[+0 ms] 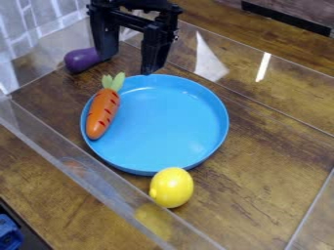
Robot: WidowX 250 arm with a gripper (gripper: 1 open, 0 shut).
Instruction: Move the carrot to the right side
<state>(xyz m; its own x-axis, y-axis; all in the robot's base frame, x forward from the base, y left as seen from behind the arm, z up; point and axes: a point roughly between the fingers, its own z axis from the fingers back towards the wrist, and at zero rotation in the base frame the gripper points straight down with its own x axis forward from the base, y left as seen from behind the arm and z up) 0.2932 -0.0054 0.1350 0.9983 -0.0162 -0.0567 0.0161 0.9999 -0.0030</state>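
From my remote seat I see the tool (132,51) hanging point-down over the far edge of the blue plate (183,132), its two dark fingers (155,51) spread wide apart and pinching nothing. The carrot (104,109) lies on the plate's left rim (green top pointing away from me, toward the tool), tilted along the rim and clear of the fingers. A yellow lemon (171,187) sits on the wooden bench (268,190) just beside the plate's near edge, and a purple eggplant (81,59) rests on the bench left of the tool.
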